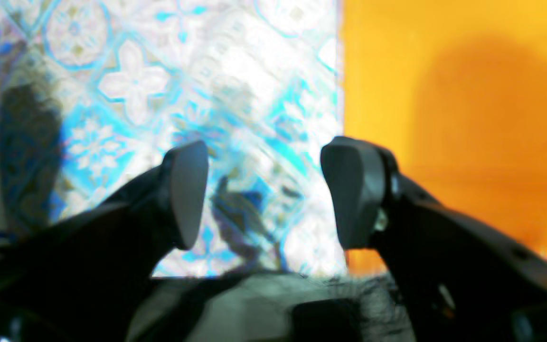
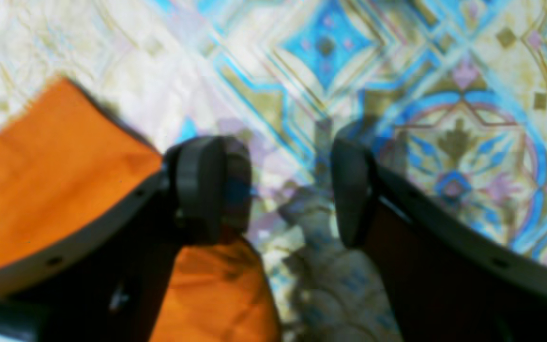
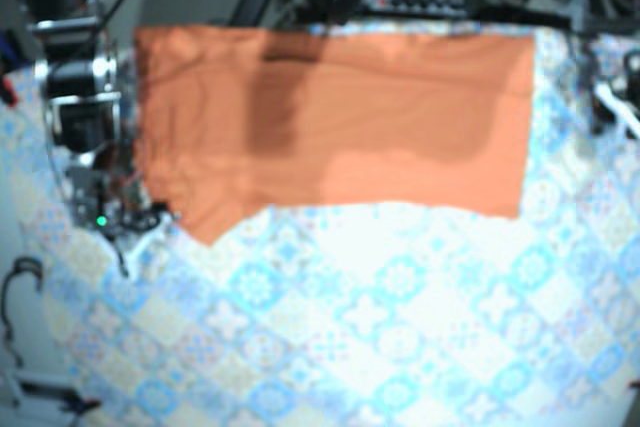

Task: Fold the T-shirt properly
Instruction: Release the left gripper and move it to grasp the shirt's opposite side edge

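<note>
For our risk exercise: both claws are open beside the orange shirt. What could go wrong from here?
The right claw hangs at the edge of the shirt with tablecloth between its fingers, so closing may grab the wrong cloth. The left claw is also over tablecloth, beside the shirt, and may miss it.

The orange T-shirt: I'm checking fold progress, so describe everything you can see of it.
The T-shirt is plain orange, soft fabric. It lies flat as a wide rectangle on the patterned tablecloth, at the top of the base view, with one corner jutting downward at that view's left end. The right gripper and left gripper stand open beside its edges, holding nothing.
</note>
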`<state>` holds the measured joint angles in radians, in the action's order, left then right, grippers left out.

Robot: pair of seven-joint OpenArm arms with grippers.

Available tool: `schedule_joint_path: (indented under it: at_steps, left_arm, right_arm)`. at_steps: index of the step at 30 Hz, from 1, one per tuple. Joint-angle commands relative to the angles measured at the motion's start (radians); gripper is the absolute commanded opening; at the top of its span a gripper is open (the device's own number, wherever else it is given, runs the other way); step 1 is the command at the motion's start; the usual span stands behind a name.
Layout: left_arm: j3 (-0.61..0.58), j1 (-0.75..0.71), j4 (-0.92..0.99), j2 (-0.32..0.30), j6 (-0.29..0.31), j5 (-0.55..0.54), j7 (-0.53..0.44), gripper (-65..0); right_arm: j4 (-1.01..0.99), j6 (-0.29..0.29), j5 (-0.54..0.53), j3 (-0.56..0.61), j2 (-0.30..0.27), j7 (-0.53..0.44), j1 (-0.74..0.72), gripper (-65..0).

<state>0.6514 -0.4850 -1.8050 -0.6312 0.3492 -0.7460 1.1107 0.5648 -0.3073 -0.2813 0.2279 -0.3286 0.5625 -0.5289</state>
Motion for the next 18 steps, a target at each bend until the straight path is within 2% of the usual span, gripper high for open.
schedule_joint_path:
  at_steps: [1,5,9,12,18]
  left_arm:
    - [0.009,0.047,0.024,-0.002,0.003,-0.017,0.015,-25.1]
    - [0.008,0.154,0.116,0.032,0.003,-0.017,0.078,-25.1]
    - [-0.015,0.168,0.158,0.05,0.003,-0.017,0.076,-25.1]
    - [-0.049,0.168,0.162,0.05,0.003,-0.017,0.076,-25.1]
    - [-0.052,0.168,0.162,0.053,0.003,-0.02,0.076,-25.1]
  right_arm:
    - [0.014,-0.031,-0.005,-0.003,-0.004,0.004,-0.029,-30.2]
    - [0.014,-0.149,-0.006,-0.003,-0.011,0.052,-0.033,-30.2]
    - [0.014,-0.229,-0.065,-0.003,-0.025,0.077,-0.033,-30.2]
    - [0.014,-0.267,-0.135,-0.003,-0.054,0.097,-0.035,-30.2]
    - [0.008,-0.272,-0.23,0.0,-0.059,0.116,-0.035,-30.1]
